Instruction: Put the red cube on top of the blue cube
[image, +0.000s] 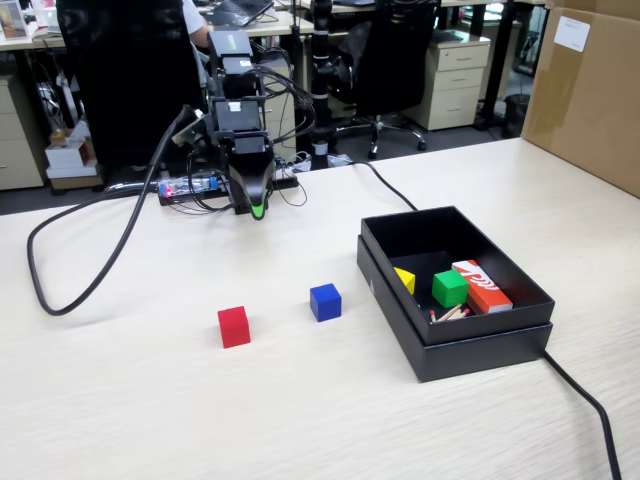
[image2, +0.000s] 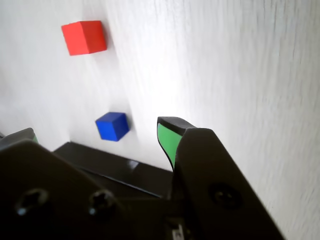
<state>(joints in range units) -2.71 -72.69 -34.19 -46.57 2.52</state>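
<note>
The red cube (image: 233, 326) sits on the pale wooden table, left of the blue cube (image: 325, 301), with a gap of about one cube width or more between them. In the wrist view the red cube (image2: 84, 37) is at the top left and the blue cube (image2: 112, 126) is lower down. My gripper (image: 257, 205) hangs at the back of the table, well behind both cubes and above the tabletop. In the wrist view my gripper (image2: 96, 134) is open and empty, its green-padded fingertips (image2: 167, 140) standing wide apart.
A black open box (image: 455, 330) stands right of the blue cube and holds a green cube (image: 449, 288), a yellow piece (image: 404, 279) and a red-orange and white box (image: 482, 286). A black cable (image: 90, 285) loops at the left. Another cable (image: 590, 400) runs off right.
</note>
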